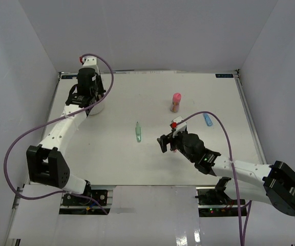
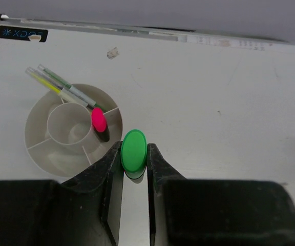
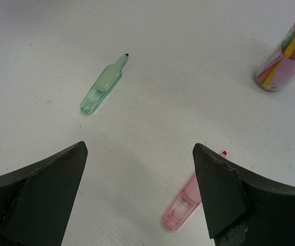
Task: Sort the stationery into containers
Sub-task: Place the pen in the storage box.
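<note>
My left gripper [image 2: 133, 154] is shut on a green-capped short marker [image 2: 133, 148], held end-on well above the round white organiser cup [image 2: 40, 138]. The cup holds a pink-capped marker [image 2: 98, 119] and thin pens [image 2: 60, 84] that lean over its far rim. My right gripper [image 3: 140, 148] is open and empty, low over the table. A pink marker [image 3: 183, 207] lies partly under its right finger [image 3: 219, 195]. A pale green marker [image 3: 102, 86] lies ahead of it on the left. The pink tube [image 3: 286, 51] stands at the far right.
In the top view the cup [image 1: 98, 108] sits at the back left under my left gripper [image 1: 88, 95]. The pale green marker [image 1: 138, 132] lies mid-table, the pink tube [image 1: 176, 102] behind my right gripper [image 1: 164, 143], and a blue-capped marker [image 1: 207, 119] to its right. A small clear item [image 2: 112, 52] lies beyond the cup.
</note>
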